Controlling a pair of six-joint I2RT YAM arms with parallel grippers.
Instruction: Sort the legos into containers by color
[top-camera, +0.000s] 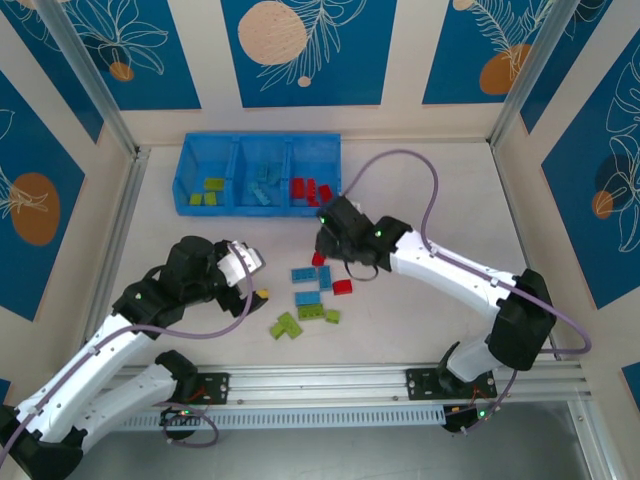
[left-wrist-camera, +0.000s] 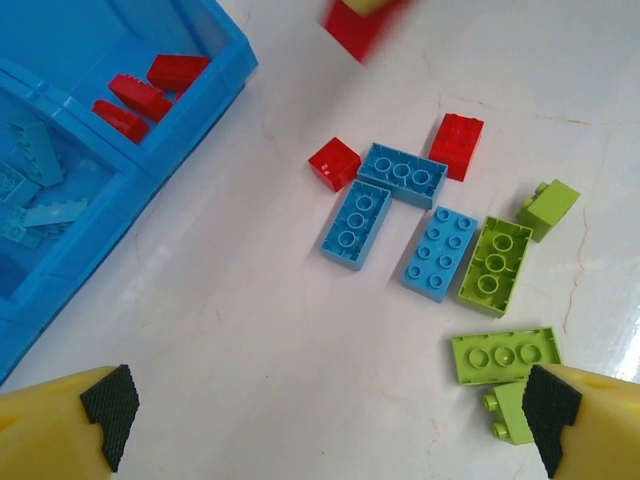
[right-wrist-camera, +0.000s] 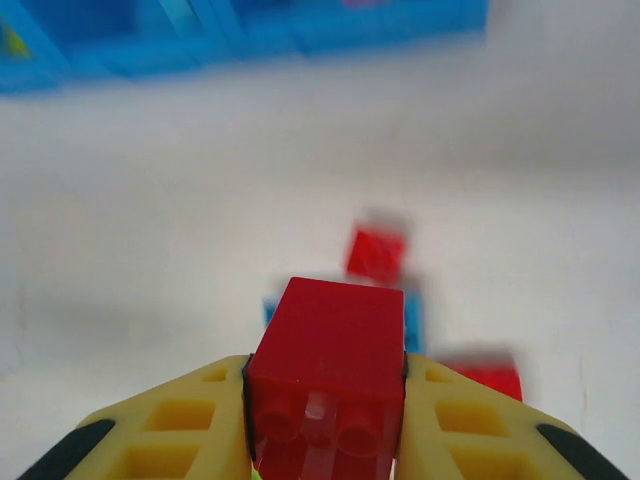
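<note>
The pale desk (top-camera: 430, 190) carried everything, and the long blue bin (top-camera: 262, 141) sat toward its far left. The bin's three containers already held green, light blue and red legos, left to right. My left hand (left-wrist-camera: 325, 425) hung over the loose pile with its fingers spread wide and nothing between them. My right hand (right-wrist-camera: 326, 400) was clamped on a red brick (right-wrist-camera: 330, 350), which looked lifted off the desk, between the pile and the red end of the bin. Below lay the unsorted legos: three light blue bricks (left-wrist-camera: 402, 175) close together, four green bricks (left-wrist-camera: 495, 264) just beside them, and two loose red bricks (left-wrist-camera: 456, 146) at the pile's edge nearest the bin. I judged these pieces light, stiff and hard, with glossy side walls that could slip or twist in a loose pinch. I would take each one across two flat opposite sides, centred, never over the studs, and the held brick looked squarely gripped that way
</note>
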